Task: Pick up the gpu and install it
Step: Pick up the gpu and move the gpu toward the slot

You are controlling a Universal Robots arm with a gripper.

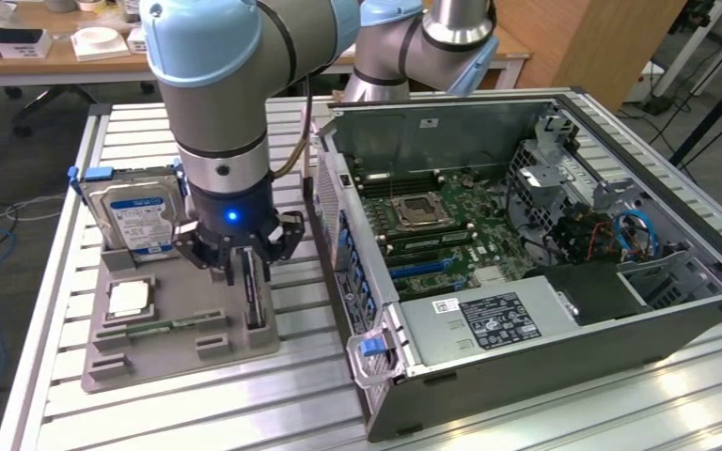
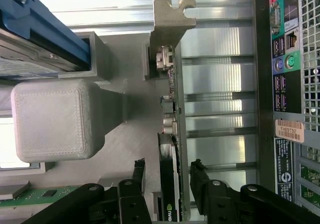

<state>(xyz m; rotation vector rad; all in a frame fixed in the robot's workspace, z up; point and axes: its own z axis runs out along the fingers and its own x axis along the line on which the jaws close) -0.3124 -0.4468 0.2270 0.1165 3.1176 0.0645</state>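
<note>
early days: gripper (image 1: 251,272) spread open, straddling the gpu (image 2: 171,134), which sits on edge in the grey holder (image 1: 173,352) between its fingers (image 2: 198,176), not grabbed yet, nothing lifted or slotted into the pc case (image 1: 525,395)

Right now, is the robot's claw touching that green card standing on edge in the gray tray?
Cannot tell. In the wrist view the gripper straddles the graphics card: one finger shows a clear gap, the other sits too close to judge.

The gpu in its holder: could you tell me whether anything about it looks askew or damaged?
Nothing stands out. The gpu stands straight on edge in the grey holder, the jaws of the gripper open on either side.
</note>
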